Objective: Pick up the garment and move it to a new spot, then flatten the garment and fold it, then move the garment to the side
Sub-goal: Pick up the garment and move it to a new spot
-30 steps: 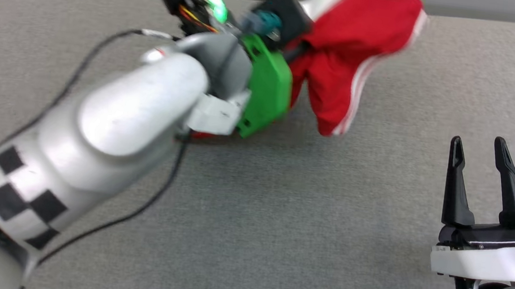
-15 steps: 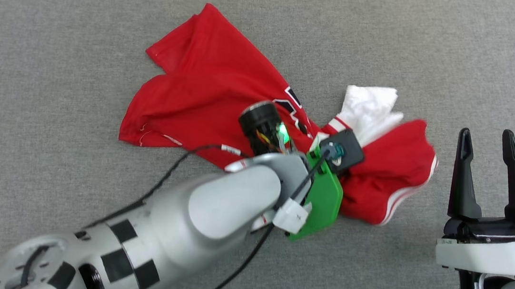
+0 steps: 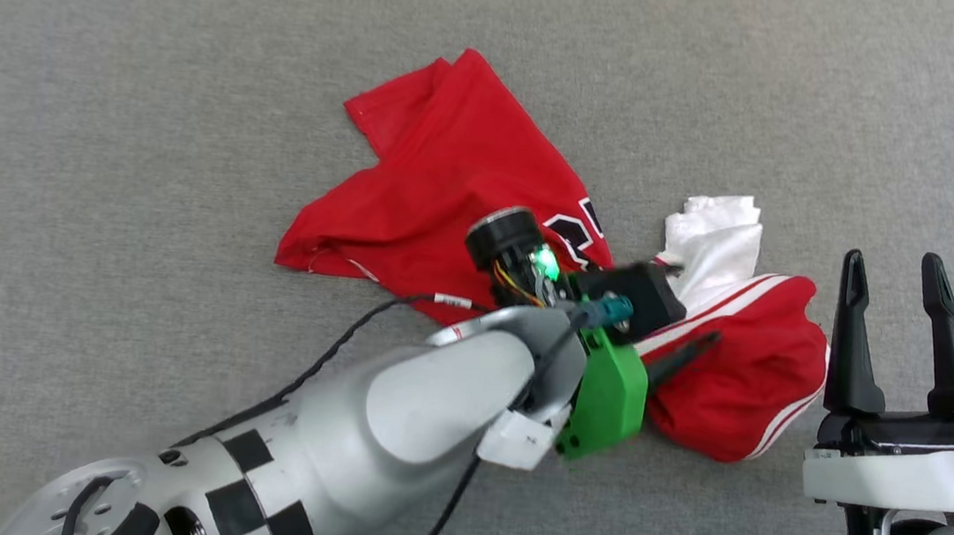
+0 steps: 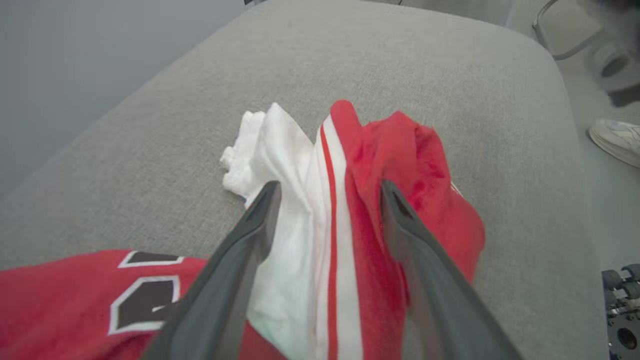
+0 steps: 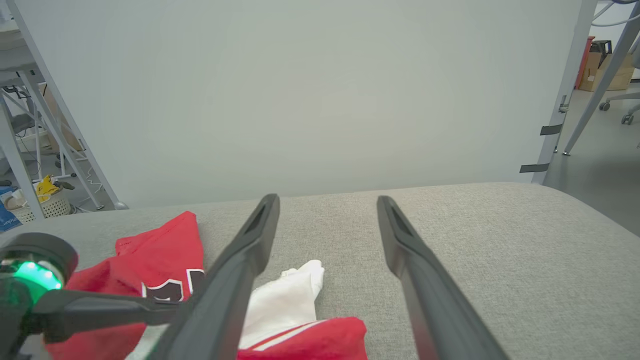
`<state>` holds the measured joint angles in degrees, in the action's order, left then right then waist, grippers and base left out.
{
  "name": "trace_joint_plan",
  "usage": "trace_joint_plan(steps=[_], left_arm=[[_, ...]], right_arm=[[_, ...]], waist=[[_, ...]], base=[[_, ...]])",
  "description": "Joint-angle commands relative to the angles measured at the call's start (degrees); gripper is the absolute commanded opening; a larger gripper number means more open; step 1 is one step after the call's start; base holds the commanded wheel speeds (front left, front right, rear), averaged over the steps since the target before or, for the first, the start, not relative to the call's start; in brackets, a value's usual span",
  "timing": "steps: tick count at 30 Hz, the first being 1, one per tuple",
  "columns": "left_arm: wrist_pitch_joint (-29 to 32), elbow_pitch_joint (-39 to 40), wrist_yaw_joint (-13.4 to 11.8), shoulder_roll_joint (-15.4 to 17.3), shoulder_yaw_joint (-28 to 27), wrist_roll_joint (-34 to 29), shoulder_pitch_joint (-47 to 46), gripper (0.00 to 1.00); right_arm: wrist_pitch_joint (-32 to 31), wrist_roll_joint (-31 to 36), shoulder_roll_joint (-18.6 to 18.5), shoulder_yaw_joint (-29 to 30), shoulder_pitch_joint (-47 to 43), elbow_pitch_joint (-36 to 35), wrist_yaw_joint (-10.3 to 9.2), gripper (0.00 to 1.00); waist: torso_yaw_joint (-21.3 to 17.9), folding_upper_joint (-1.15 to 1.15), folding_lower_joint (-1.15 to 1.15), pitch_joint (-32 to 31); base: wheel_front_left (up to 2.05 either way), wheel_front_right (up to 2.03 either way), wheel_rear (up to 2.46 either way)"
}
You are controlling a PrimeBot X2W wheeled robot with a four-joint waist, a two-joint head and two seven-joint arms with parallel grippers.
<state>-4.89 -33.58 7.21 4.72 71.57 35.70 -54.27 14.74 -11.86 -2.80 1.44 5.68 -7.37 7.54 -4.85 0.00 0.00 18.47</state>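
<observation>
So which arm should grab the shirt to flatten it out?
Probably the left. The left gripper is open and straddling the bunched sleeve of the garment. The right gripper, also open, sits beside the garment over the bare grey surface.

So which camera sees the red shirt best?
The head view: the garment lies nearly whole, crumpled on the grey surface. The left wrist view shows its white sleeve and striped trim; the right wrist view catches a low edge.
</observation>
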Motion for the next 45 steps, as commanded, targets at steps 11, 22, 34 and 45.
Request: trace_joint_plan(steps=[11, 22, 34, 45], left_arm=[[-10.02, 1.9, -10.74, 3.6, -11.33, -0.9, 4.09, 1.0], [-10.09, 18.84, -18.31, 9.65, -33.54, -9.43, 21.91, 1.0], [-10.1, 24.44, -17.2, 8.39, -51.82, -16.88, 41.9, 1.0], [-10.1, 25.41, -11.31, 3.37, -60.13, -22.44, 50.79, 1.0]], right_arm=[[0.26, 1.15, -0.08, 0.91, -4.85, 1.1, -0.05, 1.0], [0.26, 1.53, -0.08, 1.36, -6.87, 1.83, -0.05, 1.0], [0.26, 1.67, -0.08, 1.91, -9.22, 3.24, -0.05, 1.0], [0.26, 1.14, -0.08, 2.24, -11.32, 4.41, -0.05, 1.0]], waist=[[5.7, 0.0, 0.0, -8.36], [8.21, 0.0, 0.0, -11.67], [8.03, 0.0, 0.0, -14.93], [5.98, 0.0, 0.0, -17.02]], base=[[0.0, 0.0, 0.0], [0.0, 0.0, 0.0], [0.0, 0.0, 0.0], [0.0, 0.0, 0.0]])
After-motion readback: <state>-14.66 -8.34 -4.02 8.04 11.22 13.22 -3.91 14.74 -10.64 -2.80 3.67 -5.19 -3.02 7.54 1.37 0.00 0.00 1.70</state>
